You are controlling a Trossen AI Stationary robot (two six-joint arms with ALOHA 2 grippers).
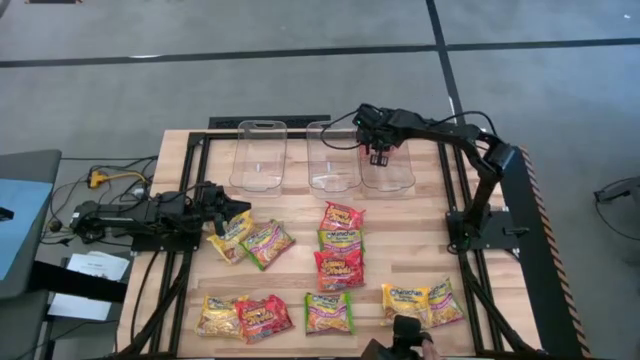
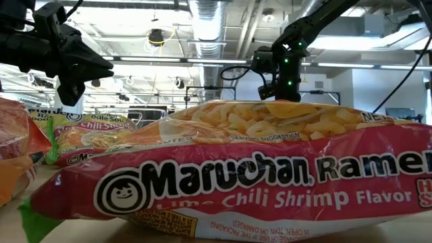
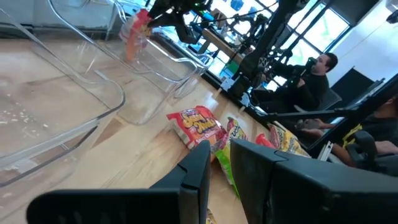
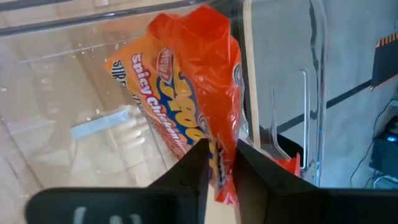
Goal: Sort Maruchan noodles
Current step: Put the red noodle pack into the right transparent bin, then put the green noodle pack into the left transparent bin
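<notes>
Near the bottom of the high view, noodle packets (image 1: 339,270) lie scattered on the table (image 1: 430,235). At mid-left, the left gripper (image 1: 240,211) rests beside them, jaws nearly together, empty. Farther up, the right gripper (image 1: 380,155) hangs over the rightmost bin (image 1: 388,170), jaws pinching an orange packet (image 4: 186,106).

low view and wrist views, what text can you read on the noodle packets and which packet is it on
"Maruchan Ramen" and "Lime Chili Shrimp Flavor": glossy pink flat plastic packet nearest the low camera.
"Chili S...": green-edged packet behind it.
"Spicy Chicken": orange packet at the right gripper, over a clear bin.
Other packets: too blurred.
</notes>
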